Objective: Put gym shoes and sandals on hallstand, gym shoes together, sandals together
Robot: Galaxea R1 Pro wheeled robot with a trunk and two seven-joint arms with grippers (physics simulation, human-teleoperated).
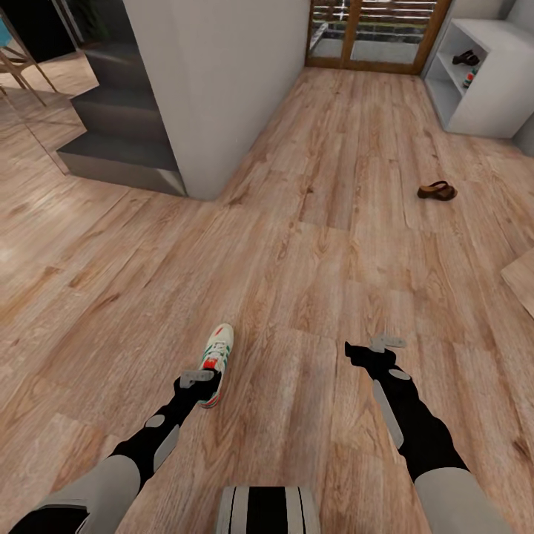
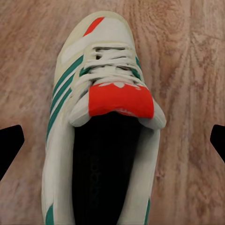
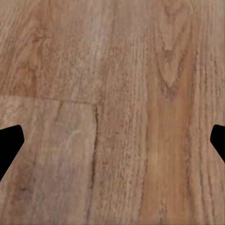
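Observation:
One gym shoe (image 1: 217,360) lies on the corridor floor (image 1: 297,259), white with green stripes and a red-orange tongue. My left gripper (image 1: 202,380) hovers directly over it, open. In the left wrist view the gym shoe (image 2: 105,122) sits between the two widely spread fingertips (image 2: 10,146), which do not touch it. A dark brown sandal (image 1: 436,191) rests on the floor far to the right. The hallstand (image 1: 493,104) stands at the back right; another sandal (image 1: 466,58) and a gym shoe (image 1: 470,77) sit on its shelves. My right gripper (image 1: 374,347) is open over bare floor (image 3: 112,93).
A white wall block (image 1: 222,81) and dark grey steps (image 1: 119,126) stand at the back left. A wood-framed glass door (image 1: 378,33) closes the corridor's far end. A pale board edge (image 1: 523,278) juts in at the right. Open floor lies between me and the hallstand.

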